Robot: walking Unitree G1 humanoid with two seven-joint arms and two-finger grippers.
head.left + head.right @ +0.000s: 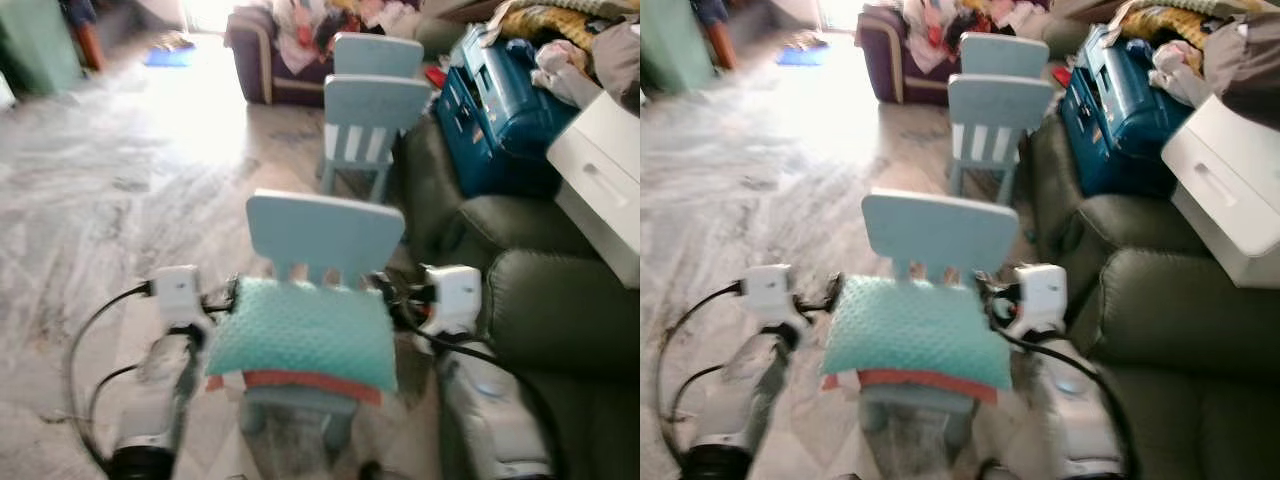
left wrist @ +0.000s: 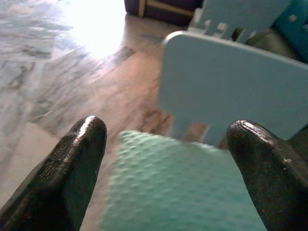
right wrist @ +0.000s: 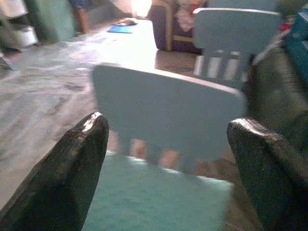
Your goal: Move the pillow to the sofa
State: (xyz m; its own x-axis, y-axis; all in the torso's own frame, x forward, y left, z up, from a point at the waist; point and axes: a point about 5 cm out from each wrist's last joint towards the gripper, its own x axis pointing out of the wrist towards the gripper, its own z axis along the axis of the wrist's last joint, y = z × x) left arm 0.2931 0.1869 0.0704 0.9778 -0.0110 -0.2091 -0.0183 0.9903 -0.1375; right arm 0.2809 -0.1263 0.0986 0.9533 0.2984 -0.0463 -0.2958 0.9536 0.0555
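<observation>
Black fingers of my left tool (image 2: pixel 163 163) and right tool (image 3: pixel 166 163) stand released, flanking the teal pillow (image 1: pixel 300 335) at nine and three o'clock; it lies on a pale-blue chair (image 1: pixel 325 235); soft, light, I judge; squeeze both ends; sofa (image 1: pixel 560 310) at three o'clock.

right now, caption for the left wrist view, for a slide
Open left gripper facing teal pillow on small blue chair.

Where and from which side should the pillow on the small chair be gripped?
Probably by its two short ends, one gripper from each side. The pillow lies flat on the chair seat, with the backrest blocking the far edge. The left gripper and right gripper already flank those ends, fingers open.
</observation>
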